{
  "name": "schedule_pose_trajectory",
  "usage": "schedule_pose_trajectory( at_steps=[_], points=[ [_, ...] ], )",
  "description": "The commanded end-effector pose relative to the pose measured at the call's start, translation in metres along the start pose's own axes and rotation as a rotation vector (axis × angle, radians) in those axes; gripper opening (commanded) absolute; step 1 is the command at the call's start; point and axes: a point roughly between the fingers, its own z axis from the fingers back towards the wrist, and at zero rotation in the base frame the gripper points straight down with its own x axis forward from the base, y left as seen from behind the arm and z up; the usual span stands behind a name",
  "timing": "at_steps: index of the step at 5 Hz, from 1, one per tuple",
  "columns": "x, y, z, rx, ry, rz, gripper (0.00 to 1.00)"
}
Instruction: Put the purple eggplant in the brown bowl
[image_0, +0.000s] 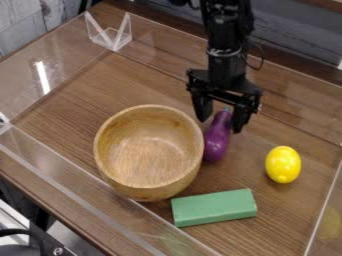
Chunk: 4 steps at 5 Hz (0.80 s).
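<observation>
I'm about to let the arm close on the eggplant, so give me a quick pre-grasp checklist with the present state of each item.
1. Gripper open: ok, jaws spread wide.
2. Gripper over the purple eggplant: ok, fingers straddle its upper end.
3. Eggplant free of any grip: ok, it lies on the table, beside the brown bowl.
4. Bowl empty and upright: ok.
5. Yellow lemon and green block clear of the grasp: ok.
6. Fingers low enough to close: cannot tell from this view.

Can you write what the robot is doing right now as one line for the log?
gripper: open, pointing down over eggplant | eggplant: on table beside bowl, not held | bowl: empty | step: grasp not yet made
</observation>
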Motion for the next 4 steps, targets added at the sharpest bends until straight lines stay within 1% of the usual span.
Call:
schedule_pose_trajectory(
  at_steps=[1,2,3,4],
  points=[
    [0.0085,-0.0044,0.007,0.013,-0.041,-0.018,1.0],
    [0.0117,-0.0048,0.0051,0.016,-0.041,-0.02,1.0],
    [0.0106,-0.0038,0.0043,0.017,-0.039,-0.015,0.0],
    [0.0052,-0.0026,0.0103,0.011,-0.038,-0.01,0.0]
  ],
)
